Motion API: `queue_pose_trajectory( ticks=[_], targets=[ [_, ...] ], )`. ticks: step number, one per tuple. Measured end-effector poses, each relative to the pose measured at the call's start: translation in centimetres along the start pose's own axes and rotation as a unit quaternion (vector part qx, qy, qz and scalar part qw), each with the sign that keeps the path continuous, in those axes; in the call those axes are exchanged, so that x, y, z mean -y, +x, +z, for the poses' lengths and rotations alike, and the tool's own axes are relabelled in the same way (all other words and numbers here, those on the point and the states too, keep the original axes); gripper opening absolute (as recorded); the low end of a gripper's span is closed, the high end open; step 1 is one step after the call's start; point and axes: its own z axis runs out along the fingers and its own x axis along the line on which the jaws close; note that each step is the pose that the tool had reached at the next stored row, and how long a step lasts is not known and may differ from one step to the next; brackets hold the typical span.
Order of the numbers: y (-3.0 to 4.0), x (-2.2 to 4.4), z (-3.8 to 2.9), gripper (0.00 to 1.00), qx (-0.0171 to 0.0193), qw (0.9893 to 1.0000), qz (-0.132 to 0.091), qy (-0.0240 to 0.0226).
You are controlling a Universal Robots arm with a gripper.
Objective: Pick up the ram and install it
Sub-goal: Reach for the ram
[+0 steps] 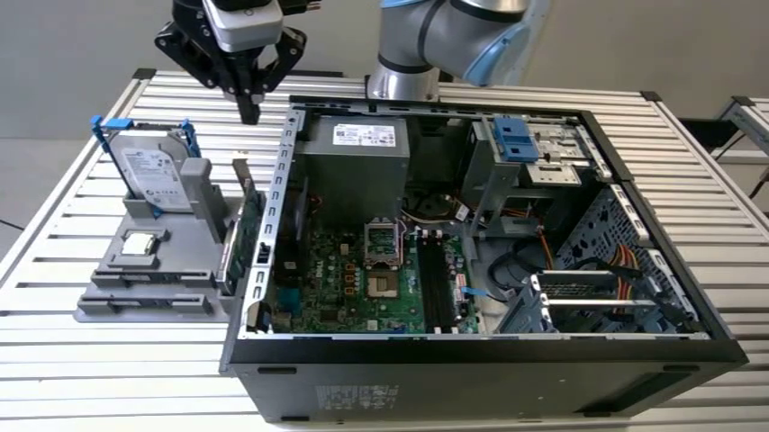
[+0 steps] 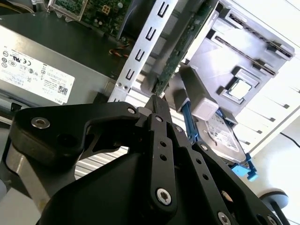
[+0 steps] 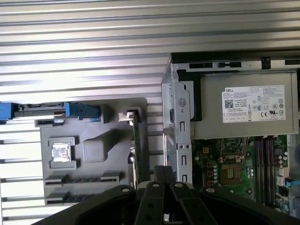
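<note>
With its fingers [image 2: 159, 136] pinched together on nothing, the gripper [image 1: 248, 110] hangs over the gap between the grey holder and the PC case, while the ram [image 3: 89, 178] seems, not certainly, the dark strip in a slot of the grey holder [image 1: 90, 310]; descending unopened could jab it, or clip the upright hard drive [image 1: 154, 175].

- A robotics lab or test workshop.
- A robot arm [image 1: 445, 36] rises at the back edge of a slatted metal table [image 1: 72, 360].
- An open PC case [image 1: 481, 369] lies on the table, its motherboard [image 1: 360, 279] bared.
- A grey fixture [image 1: 144, 301] beside the case holds loose parts, a hard drive [image 1: 154, 175] among them.
- Behind is a plain grey wall [image 1: 72, 45], with another slatted table [image 1: 751, 117] at the exterior view's right.
</note>
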Motion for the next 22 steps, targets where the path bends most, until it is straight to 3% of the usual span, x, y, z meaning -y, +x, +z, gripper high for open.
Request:
queue_pose_trajectory(
  ticks=[22],
  targets=[
    [2.56, 0.18, -0.05, 0.0, -0.0001, 1.0, 0.0, 0.0]
  ],
)
